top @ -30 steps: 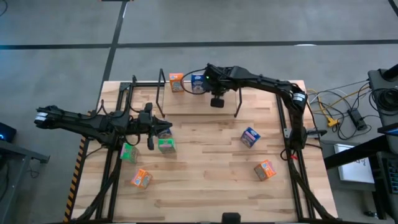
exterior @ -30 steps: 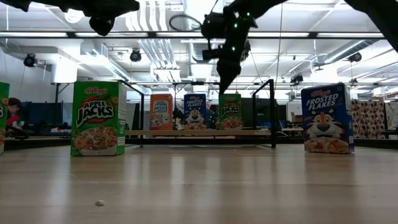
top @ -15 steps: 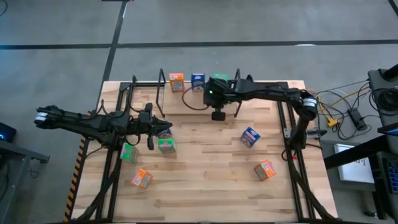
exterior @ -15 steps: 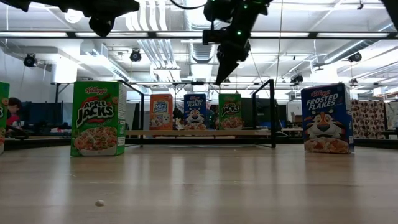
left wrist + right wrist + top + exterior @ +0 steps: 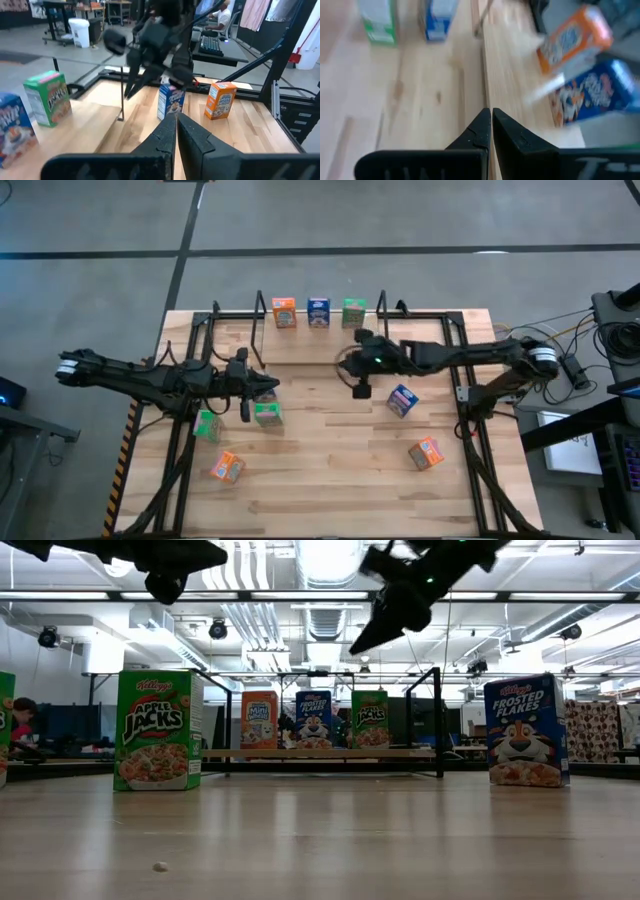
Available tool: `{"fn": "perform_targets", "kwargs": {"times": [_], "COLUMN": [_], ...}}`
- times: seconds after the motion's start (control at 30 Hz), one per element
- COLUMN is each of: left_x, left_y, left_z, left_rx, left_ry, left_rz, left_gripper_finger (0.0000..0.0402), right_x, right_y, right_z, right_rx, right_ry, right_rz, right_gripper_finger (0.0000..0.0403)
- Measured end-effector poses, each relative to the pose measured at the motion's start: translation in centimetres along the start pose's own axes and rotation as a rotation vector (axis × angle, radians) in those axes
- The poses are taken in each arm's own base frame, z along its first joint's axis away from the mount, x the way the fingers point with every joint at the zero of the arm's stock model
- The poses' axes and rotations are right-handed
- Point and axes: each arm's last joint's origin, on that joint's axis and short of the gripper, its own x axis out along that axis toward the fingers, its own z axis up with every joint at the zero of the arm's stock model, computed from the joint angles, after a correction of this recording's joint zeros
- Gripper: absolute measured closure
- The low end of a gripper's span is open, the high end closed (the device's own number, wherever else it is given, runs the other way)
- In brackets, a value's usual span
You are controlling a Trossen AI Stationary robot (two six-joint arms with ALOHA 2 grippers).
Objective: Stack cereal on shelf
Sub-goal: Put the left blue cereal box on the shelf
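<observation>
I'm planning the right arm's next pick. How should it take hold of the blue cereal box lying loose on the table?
Probably from straight above. The small blue cardboard cereal box stands upright, turned askew to the table edges, with nothing touching it. Rotate the right gripper, now shut and empty beside it, to match that skew, then close on its two broad printed faces near the top.

Orange box (image 5: pixel 284 312), blue box (image 5: pixel 319 311) and green box (image 5: pixel 353 312) line the wooden shelf (image 5: pixel 258 313); the pale wooden table (image 5: pixel 330 450) looks striped.
</observation>
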Motion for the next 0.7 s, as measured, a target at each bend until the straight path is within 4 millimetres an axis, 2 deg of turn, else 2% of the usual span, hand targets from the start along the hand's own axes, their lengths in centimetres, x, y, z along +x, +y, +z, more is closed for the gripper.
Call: {"fn": "perform_targets", "kwargs": {"times": [0.13, 0.4, 0.7], "left_x": [0.6, 1.6, 1.8], "left_y": [-0.1, -0.3, -0.5], "left_z": [-0.5, -1.3, -1.5], "left_rx": [-0.055, -0.243, -0.355], "left_ry": [0.036, 0.088, 0.115], "left_rz": [0.006, 0.001, -0.043], "left_gripper_finger": [0.0401, 0.0401, 0.0401], "right_x": [-1.7, -5.1, -7.7], "right_y": [1.0, 1.7, 2.0], "right_z": [-1.4, -3.2, -4.5], "right_rx": [-0.022, -0.035, -0.069], "right_ry": [-0.144, -0.478, -0.621], "right_rz": [-0.015, 0.056, 0.088], "right_gripper_finger": [0.0394, 0.0394, 0.0394]}}
